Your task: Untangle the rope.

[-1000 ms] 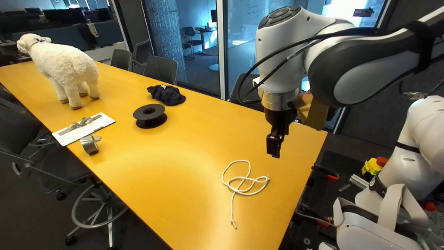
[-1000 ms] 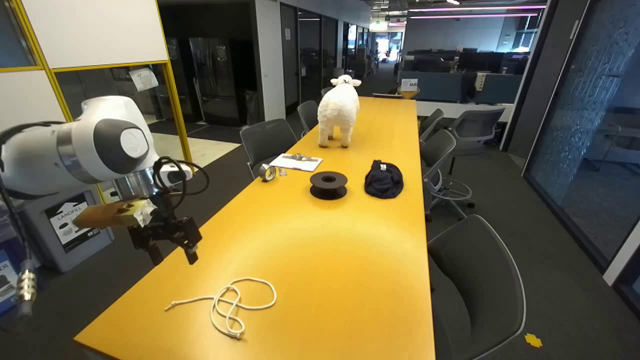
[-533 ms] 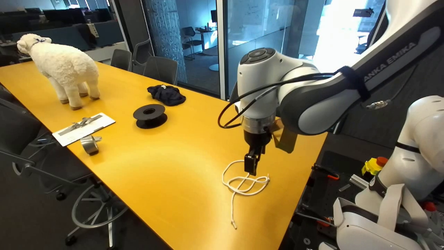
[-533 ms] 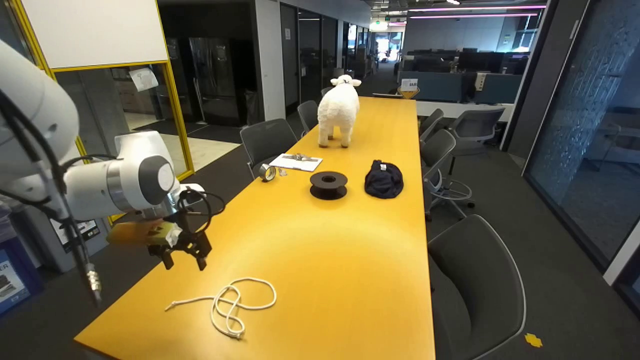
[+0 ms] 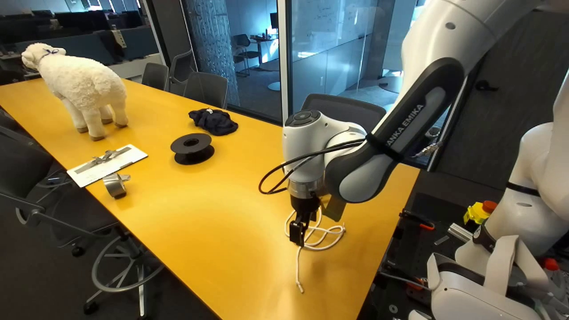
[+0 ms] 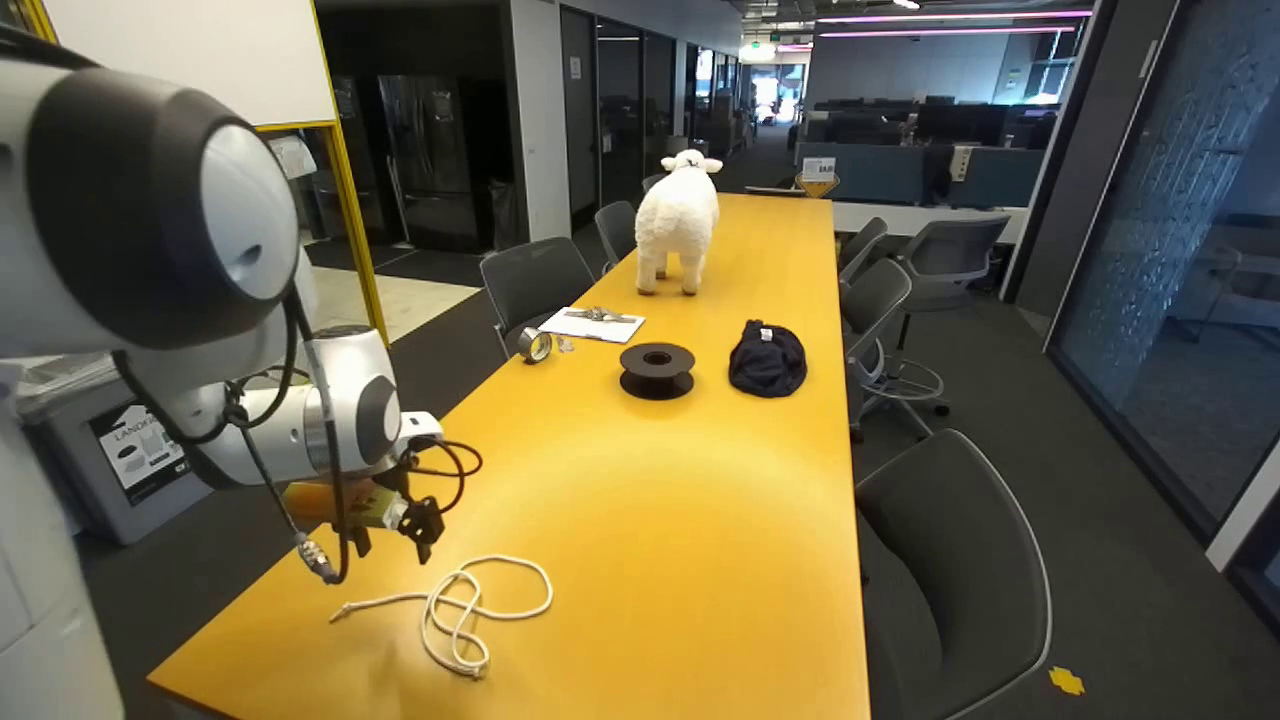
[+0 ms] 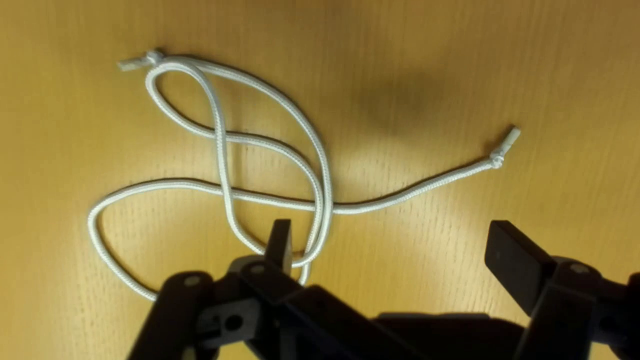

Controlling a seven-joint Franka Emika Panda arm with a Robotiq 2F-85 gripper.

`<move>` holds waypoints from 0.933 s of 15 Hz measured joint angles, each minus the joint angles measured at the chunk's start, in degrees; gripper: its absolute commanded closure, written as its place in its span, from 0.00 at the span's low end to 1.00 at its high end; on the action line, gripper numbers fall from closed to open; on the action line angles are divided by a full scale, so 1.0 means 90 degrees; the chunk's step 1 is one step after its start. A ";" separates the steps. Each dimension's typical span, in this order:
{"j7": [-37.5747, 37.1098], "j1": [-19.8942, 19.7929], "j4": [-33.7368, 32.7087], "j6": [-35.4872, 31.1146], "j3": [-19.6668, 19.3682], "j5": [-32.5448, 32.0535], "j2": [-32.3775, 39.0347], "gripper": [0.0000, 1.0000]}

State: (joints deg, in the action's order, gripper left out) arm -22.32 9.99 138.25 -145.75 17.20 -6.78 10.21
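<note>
White rope (image 7: pixel 226 192) is lying on the yellow tabletop (image 5: pixel 209 231), at the end nearest the robot arm (image 5: pixel 302 142), looping and crossing over itself at several spots. Both rope ends are showing a knot and a short stub: in the wrist view one is sitting upper left at the loops' edge, the other is trailing out to the right. Gripper (image 7: pixel 390 236) is hovering above the rope, pointing down; jaws are standing wide apart, tabletop showing between them. In the wrist view the left-side jaw is hiding part of the loops. In both exterior views, further along: black spool (image 6: pixel 657 372) is sitting mid-tabletop, dark crumpled fabric (image 6: pixel 768 362) is lying near it, tape roll (image 5: pixel 114 185) is standing on edge near a long side, white board (image 5: pixel 104 171) is lying just past it with a metal part (image 5: pixel 106 156) on top. Plush sheep (image 6: pixel 678 220) is standing beyond those, well apart from the rope. Gray chairs (image 6: pixel 960 540) are lining both long sides of the tabletop.
</note>
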 measured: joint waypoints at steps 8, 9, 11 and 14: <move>-0.0047 0.0643 -0.0667 -0.0673 -0.0598 0.0032 0.1228 0.00; -0.0047 0.0691 -0.0726 -0.0720 -0.0648 0.0060 0.1337 0.00; -0.0046 0.0728 -0.0827 -0.0778 -0.0696 0.0167 0.1534 0.00; -0.0038 0.0728 -0.0925 -0.0879 -0.0724 0.0369 0.1758 0.00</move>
State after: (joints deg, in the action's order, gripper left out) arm -22.66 16.54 129.93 -153.66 10.68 -3.46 26.03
